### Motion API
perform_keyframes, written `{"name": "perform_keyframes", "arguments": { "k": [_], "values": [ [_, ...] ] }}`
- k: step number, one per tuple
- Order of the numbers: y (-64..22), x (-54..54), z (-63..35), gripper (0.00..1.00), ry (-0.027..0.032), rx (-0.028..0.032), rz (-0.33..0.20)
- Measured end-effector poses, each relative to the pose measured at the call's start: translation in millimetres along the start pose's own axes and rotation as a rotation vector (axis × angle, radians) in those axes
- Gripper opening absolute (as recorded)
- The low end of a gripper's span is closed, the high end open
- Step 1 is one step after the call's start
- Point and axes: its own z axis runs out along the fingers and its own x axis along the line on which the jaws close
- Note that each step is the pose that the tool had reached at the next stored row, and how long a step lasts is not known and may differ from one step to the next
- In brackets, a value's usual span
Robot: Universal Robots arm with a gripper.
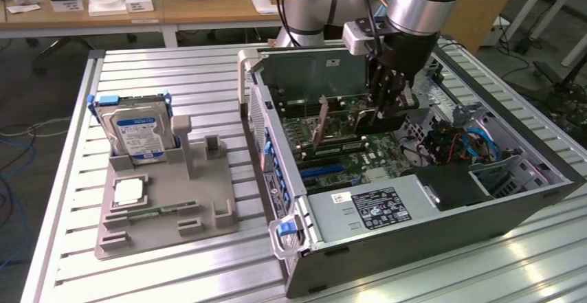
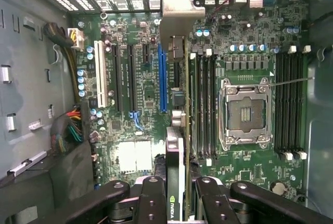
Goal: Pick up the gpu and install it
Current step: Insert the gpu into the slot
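Open computer case [image 1: 413, 248] lies on its side on the slatted metal table [image 1: 165, 76]. The arm reaches down into it from above.

Gripper [image 2: 179, 199] is inside the case, over the motherboard [image 2: 130, 146]. Jaws are clamped on the gpu [image 2: 176, 151], 1 finger on each face of the card.

The gpu is seen edge-on in the wrist view, standing upright on its long edge. Its silver end bracket [image 2: 179, 5] stands clear of the vented case wall. A green logo label shows on the card's edge between the fingers.

The card runs just beside the long blue slot [image 2: 162, 78], between that slot and the nearer bank of black memory slots [image 2: 200, 104]. Cannot tell whether its edge is down in a slot or above it.

CPU socket [image 2: 244, 112] is bare and well apart from the card.

On the exterior view's left, a grey fixture [image 1: 165, 200] on the table holds a hard drive [image 1: 137, 135] upright. A small green memory stick [image 1: 156, 212] lies flat near the fixture's front.
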Motion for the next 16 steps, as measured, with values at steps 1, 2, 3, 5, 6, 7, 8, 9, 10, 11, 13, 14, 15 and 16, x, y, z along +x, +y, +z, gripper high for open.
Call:
{"name": "perform_keyframes", "arguments": {
  "k": [1, 2, 3, 5, 6, 7, 8, 9, 10, 11, 13, 14, 15, 16],
  "values": [
    [0.0, 0.0, 0.0, 0.27, 0.0, 0.0, 0.0],
    [0.0, 0.0, 0.0, 0.27, 0.0, -0.0001, 0.0],
    [0.1, 0.0, 0.0, 0.27, 0.0, 0.0, 0.0],
    [1.6, 0.1, 0.3, 0.27, -0.0002, 0.0, 0.0],
    [3.1, 0.2, 0.4, 0.27, -0.0003, 0.0, 0.0],
    [4.7, 0.3, 0.7, 0.27, -0.0003, 0.0001, 0.0],
    [6.4, 0.4, 0.8, 0.27, -0.0002, 0.0, 0.0],
    [8.0, 0.5, 1.0, 0.27, -0.0002, 0.0, 0.0],
    [8.9, 0.5, 1.5, 0.27, -0.0004, 0.0001, 0.0],
    [9.2, 0.5, 2.6, 0.27, -0.0004, 0.0, 0.0],
    [9.6, 0.7, 5.8, 0.27, -0.0002, 0.0, 0.0],
    [9.9, 0.8, 7.5, 0.27, -0.0002, 0.0, 0.0],
    [10.2, 0.9, 9.3, 0.27, -0.0002, 0.0, 0.0],
    [10.6, 0.9, 11.3, 0.27, -0.0003, 0.0, 0.0]
  ]
}}
